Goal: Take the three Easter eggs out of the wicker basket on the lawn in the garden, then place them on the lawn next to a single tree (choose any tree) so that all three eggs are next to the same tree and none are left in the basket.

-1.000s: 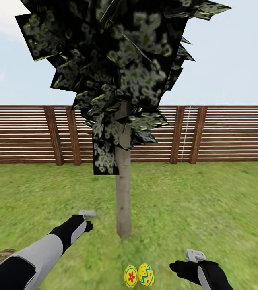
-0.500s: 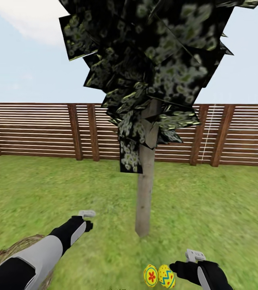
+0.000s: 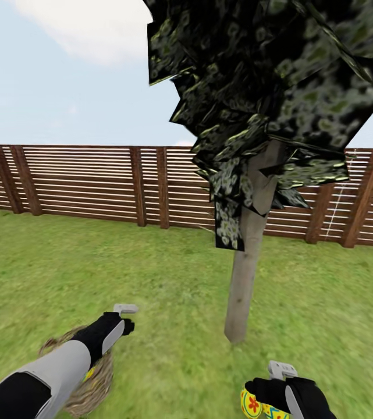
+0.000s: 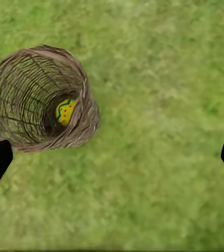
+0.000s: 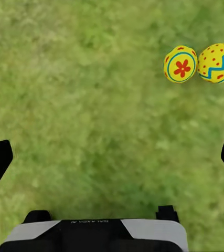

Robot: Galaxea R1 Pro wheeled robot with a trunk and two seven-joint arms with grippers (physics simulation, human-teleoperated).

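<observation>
Swinging left, revealing wicker basket (image 3: 87, 381) beside left arm (image 3: 64, 364).

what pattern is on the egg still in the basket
Yellow with a blue wavy band and small red dots, on the egg; clearest in the left wrist view.

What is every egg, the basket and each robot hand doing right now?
Flower egg: lying on the lawn, touching the zigzag egg.
Zigzag egg: lying on the lawn.
Third egg: inside the basket.
Wicker basket: on the lawn, holding one egg.
Left gripper: open, empty.
Right gripper: open, empty.
</observation>
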